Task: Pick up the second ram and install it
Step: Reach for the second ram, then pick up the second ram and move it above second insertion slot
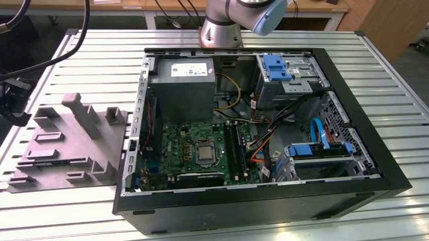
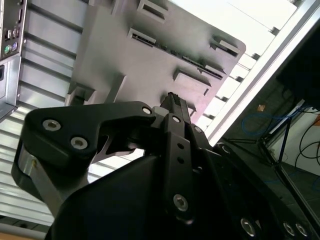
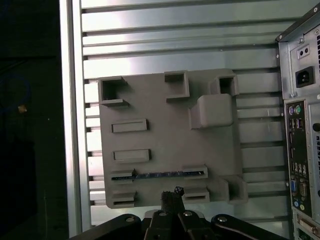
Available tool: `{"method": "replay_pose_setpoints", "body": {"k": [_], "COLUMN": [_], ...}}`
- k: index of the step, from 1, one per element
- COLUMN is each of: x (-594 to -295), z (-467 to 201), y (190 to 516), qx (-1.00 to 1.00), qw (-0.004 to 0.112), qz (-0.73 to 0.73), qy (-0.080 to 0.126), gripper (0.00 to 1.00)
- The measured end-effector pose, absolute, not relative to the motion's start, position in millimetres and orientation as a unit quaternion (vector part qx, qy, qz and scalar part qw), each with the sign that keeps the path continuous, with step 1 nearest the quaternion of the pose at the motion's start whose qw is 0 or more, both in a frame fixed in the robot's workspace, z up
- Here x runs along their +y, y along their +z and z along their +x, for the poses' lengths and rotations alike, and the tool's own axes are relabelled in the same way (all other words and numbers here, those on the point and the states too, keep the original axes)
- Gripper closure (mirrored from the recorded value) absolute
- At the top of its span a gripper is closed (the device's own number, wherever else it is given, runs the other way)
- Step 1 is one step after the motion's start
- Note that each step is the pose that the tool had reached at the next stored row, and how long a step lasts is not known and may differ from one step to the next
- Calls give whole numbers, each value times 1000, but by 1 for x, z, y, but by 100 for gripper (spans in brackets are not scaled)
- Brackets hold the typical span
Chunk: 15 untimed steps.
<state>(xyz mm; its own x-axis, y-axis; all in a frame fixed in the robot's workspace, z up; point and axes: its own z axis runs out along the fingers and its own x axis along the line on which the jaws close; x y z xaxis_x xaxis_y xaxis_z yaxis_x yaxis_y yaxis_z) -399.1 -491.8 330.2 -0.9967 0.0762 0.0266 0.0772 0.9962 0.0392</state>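
The second ram (image 3: 157, 175) is a dark blue-green stick standing on edge in a slot of the grey moulded tray (image 3: 165, 145). In the second wrist view the ram (image 2: 187, 59) is a thin dark strip across that tray (image 2: 125, 55). My gripper (image 3: 172, 192) hovers above the tray's edge, close to the ram and apart from it. Its two black fingers are pressed together with nothing between them, as the gripper (image 2: 173, 97) also appears in the second wrist view. In the exterior view the tray (image 1: 64, 150) lies on the exterior view's left, beside the open computer case (image 1: 254, 125).
The case lies on its side on a slatted metal table (image 1: 375, 60), its motherboard (image 1: 194, 148) and black memory slots (image 1: 236, 145) exposed. Its rear port panel (image 3: 300, 150) borders the tray. The arm's base (image 1: 221, 25) stands behind the case. Black cables (image 1: 40, 55) hang at the exterior view's left.
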Motion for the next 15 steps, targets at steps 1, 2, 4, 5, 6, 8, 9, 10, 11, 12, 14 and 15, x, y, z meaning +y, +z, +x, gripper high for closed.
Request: {"method": "replay_pose_setpoints", "body": {"k": [1,2,4,5,6,8,9,10,11,12,14,15], "x": [-493,-493,-494,-495,-495,-496,-496,-496,-496,-496,-496,-496], "z": [-399,-399,-399,-399,-399,-399,-399,-399,-399,-399,-399,-399], "y": [329,328,325,324,322,320,319,318,318,318,317,317], "qx": [-999,-999,-999,-999,-999,-999,-999,-999,-999,-999,-999,-999], "qw": [12,12,13,12,13,13,12,13,13,13,13,13], "qz": [-38,-38,-38,-38,-38,-38,-38,-38,-38,-38,-38,-38], "qy": [-20,-20,-20,-20,-20,-20,-20,-20,-20,-20,-20,-20], "gripper": [90,90,90,90,90,90,90,90,90,90,90,90]}}
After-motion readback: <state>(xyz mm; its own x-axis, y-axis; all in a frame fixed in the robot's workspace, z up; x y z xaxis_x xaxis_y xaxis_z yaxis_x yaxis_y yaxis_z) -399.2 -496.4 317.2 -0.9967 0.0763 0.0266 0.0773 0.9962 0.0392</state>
